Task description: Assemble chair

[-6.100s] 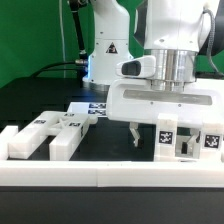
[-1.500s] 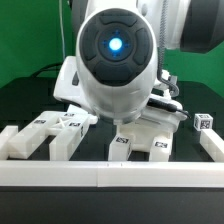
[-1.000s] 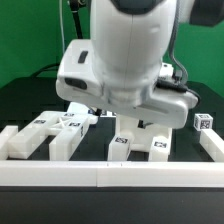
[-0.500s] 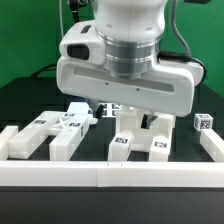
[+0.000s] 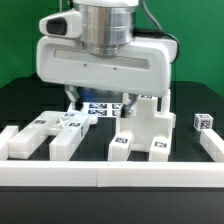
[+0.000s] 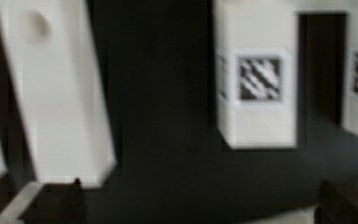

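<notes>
The chair is in loose white tagged parts along the front of the black table. Several bars [image 5: 45, 135] lie at the exterior view's left. A chunky block [image 5: 140, 130] with two tags stands in the middle, and a small piece [image 5: 203, 122] sits at the right. My gripper [image 5: 98, 101] hangs open above the table between the left bars and the block, its dark fingers [image 5: 71, 97] empty. In the wrist view a white slab [image 6: 51, 90] and a tagged post [image 6: 256, 85] lie below the open gripper [image 6: 197, 200], with only dark table between the fingertips.
A white border rail [image 5: 110, 176] runs along the front edge. The marker board [image 5: 103, 107] lies behind the gripper, partly hidden by it. The arm's white body fills the upper middle of the exterior view, in front of a green backdrop.
The wrist has risen and shifted toward the exterior view's left, uncovering the chunky block. The jaws stayed open and the block has moved from the right to the middle.
</notes>
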Controlling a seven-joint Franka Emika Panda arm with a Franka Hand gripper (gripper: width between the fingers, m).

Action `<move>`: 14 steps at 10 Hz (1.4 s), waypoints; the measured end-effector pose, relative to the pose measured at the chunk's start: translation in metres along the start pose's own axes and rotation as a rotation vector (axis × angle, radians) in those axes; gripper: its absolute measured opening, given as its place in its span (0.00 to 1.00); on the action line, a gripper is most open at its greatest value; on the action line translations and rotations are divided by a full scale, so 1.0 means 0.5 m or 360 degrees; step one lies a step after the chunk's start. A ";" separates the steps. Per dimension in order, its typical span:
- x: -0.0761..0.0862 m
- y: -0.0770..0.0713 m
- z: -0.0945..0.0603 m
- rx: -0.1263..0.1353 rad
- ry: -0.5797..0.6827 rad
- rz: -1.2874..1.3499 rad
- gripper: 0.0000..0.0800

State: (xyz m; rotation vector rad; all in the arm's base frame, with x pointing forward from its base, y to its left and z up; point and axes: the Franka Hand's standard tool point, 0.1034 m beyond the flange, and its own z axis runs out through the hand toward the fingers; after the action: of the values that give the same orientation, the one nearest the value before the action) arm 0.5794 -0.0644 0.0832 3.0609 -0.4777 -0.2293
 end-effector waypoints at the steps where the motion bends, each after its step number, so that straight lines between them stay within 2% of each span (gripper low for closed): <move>1: 0.000 -0.003 0.001 0.0000 0.0000 -0.0002 0.81; 4: -0.001 -0.003 0.004 -0.0001 -0.0001 -0.0010 0.81; 5: 0.003 0.010 0.016 -0.0002 0.0073 -0.0170 0.81; 8: -0.015 0.082 0.049 -0.0022 0.0133 -0.0389 0.81; 9: -0.015 0.090 0.051 -0.0022 0.0136 -0.0386 0.81; 13: -0.017 0.088 0.056 -0.0024 0.0130 -0.0393 0.81; 14: -0.011 0.098 0.062 -0.0034 0.0165 -0.0449 0.81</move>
State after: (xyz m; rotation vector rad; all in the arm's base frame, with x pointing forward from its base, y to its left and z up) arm 0.5550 -0.1098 0.0560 3.0892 -0.0372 -0.0811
